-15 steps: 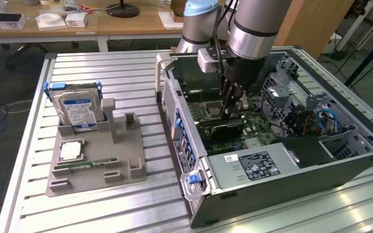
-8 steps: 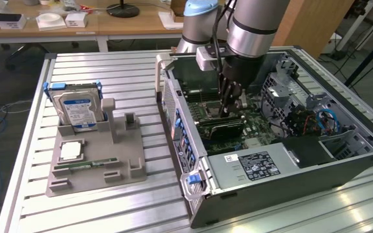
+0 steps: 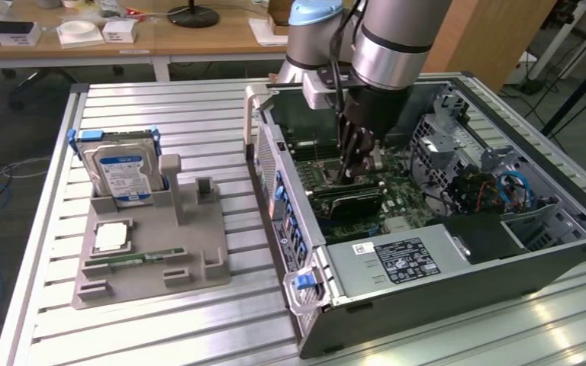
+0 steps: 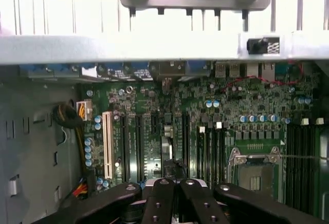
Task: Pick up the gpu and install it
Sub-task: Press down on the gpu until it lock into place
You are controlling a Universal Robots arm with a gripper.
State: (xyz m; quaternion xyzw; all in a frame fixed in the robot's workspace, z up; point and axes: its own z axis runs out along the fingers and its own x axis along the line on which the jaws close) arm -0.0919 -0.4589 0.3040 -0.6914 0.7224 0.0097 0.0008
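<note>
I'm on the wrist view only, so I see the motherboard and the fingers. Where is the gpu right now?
Observer: The gpu stands on edge inside the open computer case, directly under the shut gripper.
Operator: What sits on the parts holder outside the case?
Observer: The gray holder, on the table at the exterior view's left, carries a hard drive standing upright at its far end.
Operator: Anything else on it?
Observer: A narrow green memory stick lies flat nearer its front edge.
</note>
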